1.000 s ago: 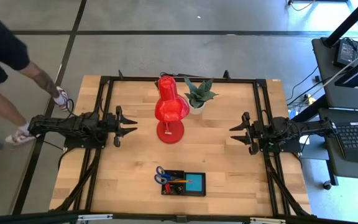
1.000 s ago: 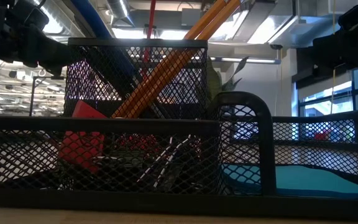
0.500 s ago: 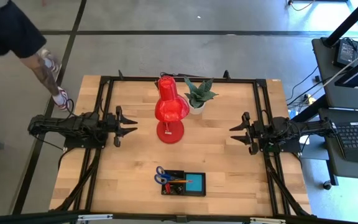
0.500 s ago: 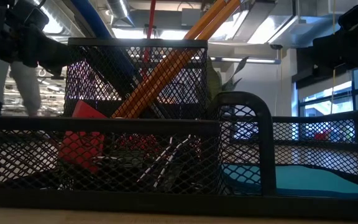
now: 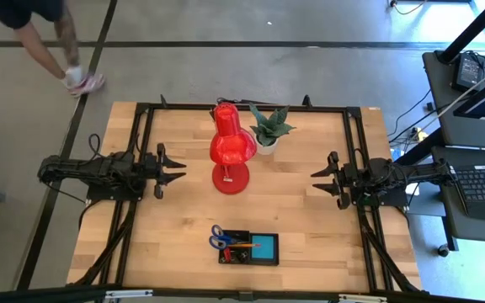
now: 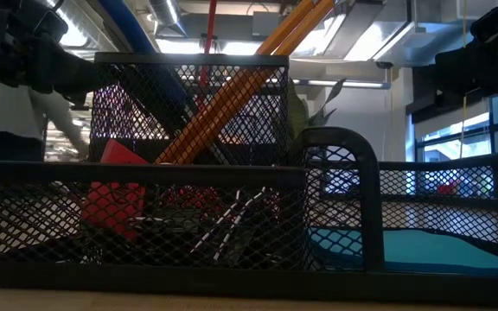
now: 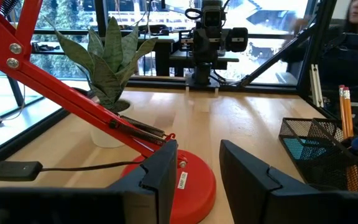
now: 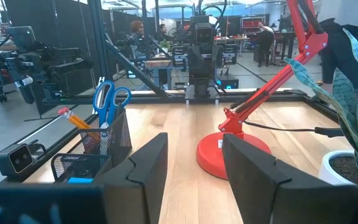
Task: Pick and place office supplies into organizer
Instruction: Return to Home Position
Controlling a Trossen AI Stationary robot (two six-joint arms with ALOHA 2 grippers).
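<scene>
The bench [image 5: 310, 210] has both arms drawn back to its sides. The left gripper [image 5: 175, 171] is by the left edge and the right gripper [image 5: 320, 180] by the right edge, each with fingers partly open and holding nothing. A person [image 5: 32, 17] beyond the far left corner is mostly cut off. The lamp [image 5: 230, 147] stands mid-bench, with the plant [image 5: 269, 128] just beside it towards the far edge. The organizer [image 5: 248, 248] sits at the middle of the front edge. It holds the scissors [image 5: 218, 238], pencils [image 6: 232, 91], a blue pad [image 5: 266, 249] and a red block [image 6: 115, 199]. Its mesh blurs the smaller dark items at the bottom past telling.
</scene>
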